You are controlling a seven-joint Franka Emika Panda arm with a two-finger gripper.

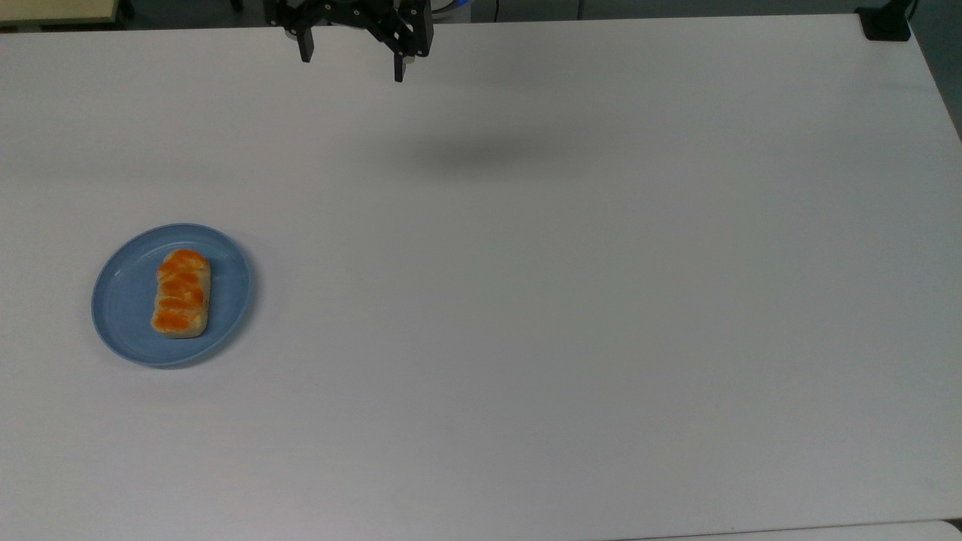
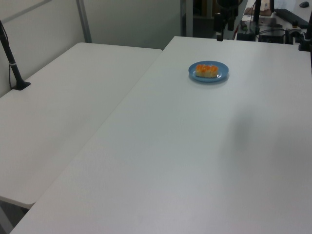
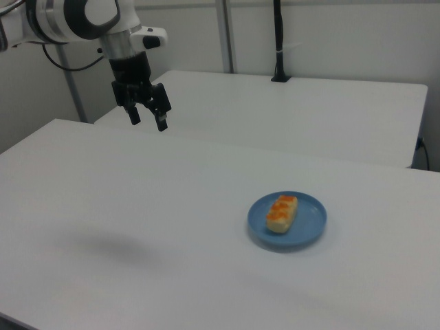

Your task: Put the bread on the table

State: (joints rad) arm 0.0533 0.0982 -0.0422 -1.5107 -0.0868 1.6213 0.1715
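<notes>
Bare white desk (image 1: 571, 338) fills the foreground. Farther back, the bread (image 1: 182, 292) lies flat on a blue plate (image 1: 124, 300) toward the top view's left. The pincer (image 1: 352, 66) hangs high above the far edge, released, fingers spread, holding nothing, well apart from the loaf.

Risks: a descent off-centre may strike the plate rim and shift or tip the plate. A grip across the glossy braided top may slip. Excess closing force may crush the soft loaf. Lifting too low may drag it over the rim.
</notes>
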